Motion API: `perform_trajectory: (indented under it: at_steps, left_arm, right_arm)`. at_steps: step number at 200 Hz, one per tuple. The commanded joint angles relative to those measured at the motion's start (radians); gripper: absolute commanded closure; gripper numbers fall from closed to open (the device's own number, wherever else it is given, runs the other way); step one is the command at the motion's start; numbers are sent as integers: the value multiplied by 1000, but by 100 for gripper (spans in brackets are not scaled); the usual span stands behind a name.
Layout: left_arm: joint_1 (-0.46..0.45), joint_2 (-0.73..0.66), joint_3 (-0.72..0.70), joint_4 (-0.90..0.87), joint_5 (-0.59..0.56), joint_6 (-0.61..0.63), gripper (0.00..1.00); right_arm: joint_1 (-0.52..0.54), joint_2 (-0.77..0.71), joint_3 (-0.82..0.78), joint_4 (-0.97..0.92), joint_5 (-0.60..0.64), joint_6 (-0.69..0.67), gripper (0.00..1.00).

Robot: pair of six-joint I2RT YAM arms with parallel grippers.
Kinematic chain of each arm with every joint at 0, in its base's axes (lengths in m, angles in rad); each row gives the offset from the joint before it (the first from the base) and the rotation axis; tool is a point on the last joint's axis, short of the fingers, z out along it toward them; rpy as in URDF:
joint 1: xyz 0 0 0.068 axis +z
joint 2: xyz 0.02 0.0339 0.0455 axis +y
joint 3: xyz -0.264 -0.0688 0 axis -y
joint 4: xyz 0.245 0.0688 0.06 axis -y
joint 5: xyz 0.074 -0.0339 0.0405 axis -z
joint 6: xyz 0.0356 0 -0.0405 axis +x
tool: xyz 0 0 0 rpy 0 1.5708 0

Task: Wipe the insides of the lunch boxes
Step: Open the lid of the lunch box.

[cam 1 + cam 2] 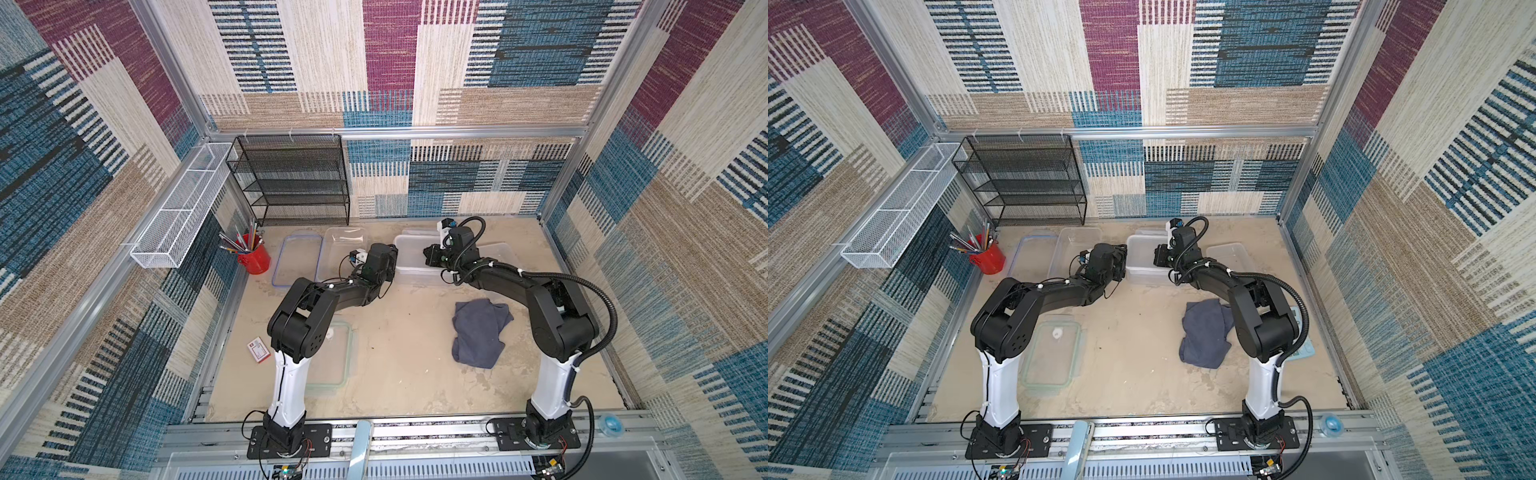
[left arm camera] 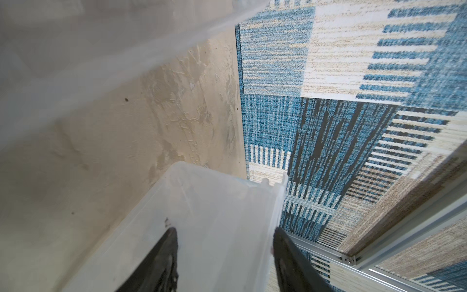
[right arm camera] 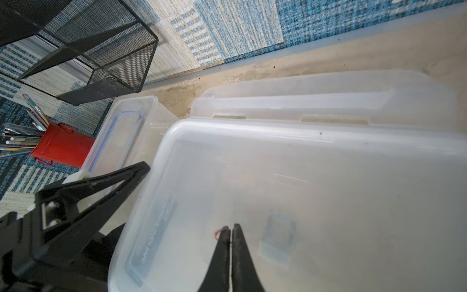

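clear shallow box [image 1: 347, 245] | deep frosted box [image 1: 409, 257] | small frosted box [image 1: 496, 251] | all lidless, mouths up, rear row

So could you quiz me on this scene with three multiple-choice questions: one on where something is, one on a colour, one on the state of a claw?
1. Where does the grey cloth lie? A in the white wire basket; B on the table; C on the black rack.
2. What colour is the pencil cup? A red; B green; C yellow.
3. The right claw is: A wide open; B shut; C gripping the cloth.
Answers: B, the cloth lies crumpled on the bare table; A, the cup is plainly red; B, its two tips meet.
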Motion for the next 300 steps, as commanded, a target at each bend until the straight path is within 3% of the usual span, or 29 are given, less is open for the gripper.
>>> perform_trajectory:
  at_steps: [1, 35, 65, 151, 178, 200, 216, 300]
  left_arm:
    - [-5, 9, 8, 89, 81, -28, 40]
    - [-3, 10, -3, 165, 73, -22, 48]
    - [-3, 15, -3, 202, 69, -22, 64]
    - [26, -58, -6, 138, 30, 140, 70]
    - [41, -84, -8, 77, 40, 179, 67]
    - [44, -87, -11, 37, 64, 177, 49]
    - [43, -81, -11, 15, 85, 169, 43]
    - [49, 5, 32, 101, 198, 70, 38]
  right_arm:
    - [10, 36, -28, -404, -59, 6, 92]
    - [10, 35, -37, -398, -66, 14, 94]
    - [10, 28, -57, -386, -72, 22, 94]
    - [10, 16, -99, -374, -62, 25, 96]
    - [10, 14, -103, -375, -57, 23, 97]
    - [9, 19, -95, -381, -58, 21, 97]
    - [10, 20, -87, -384, -61, 18, 97]
    - [10, 14, -84, -394, -69, 14, 97]
